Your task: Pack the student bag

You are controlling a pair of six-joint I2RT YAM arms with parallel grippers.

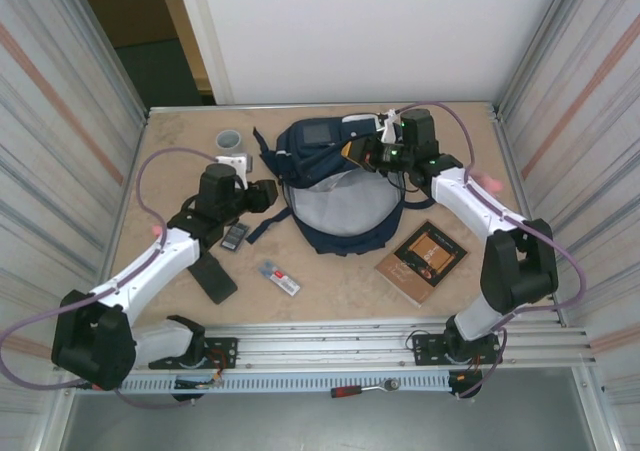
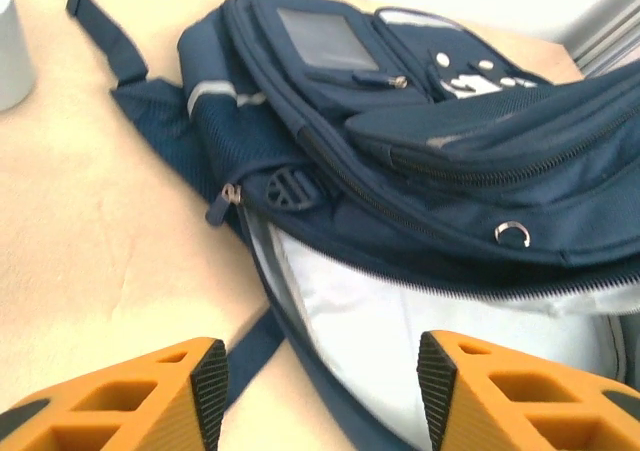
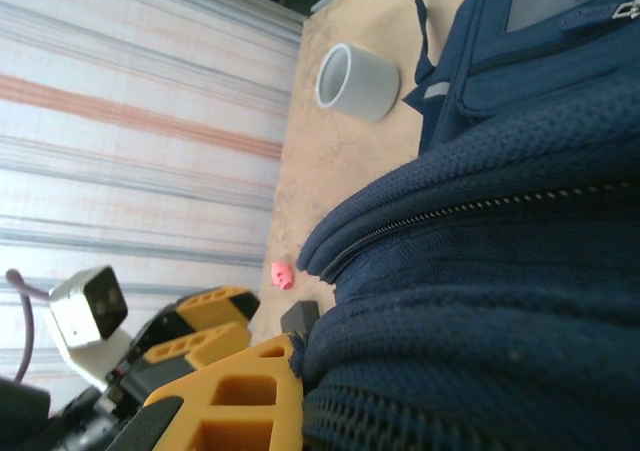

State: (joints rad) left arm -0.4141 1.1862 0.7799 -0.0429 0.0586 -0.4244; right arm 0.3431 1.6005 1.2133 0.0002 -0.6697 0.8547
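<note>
The navy-blue student bag lies in the middle of the table, its main compartment unzipped and its pale lining showing. My left gripper sits at the bag's left edge. It is open, with nothing between its orange fingers, and the bag's mouth and a dark strap lie just ahead of it. My right gripper is at the bag's upper right, shut on the navy fabric of the top flap. That fabric is bunched against its orange finger. The other finger is hidden by the bag.
A grey cup stands at the back left. A dark calculator, a black case and a small grey-and-red item lie left of the bag. To its right lies a brown book. Striped curtains close both sides.
</note>
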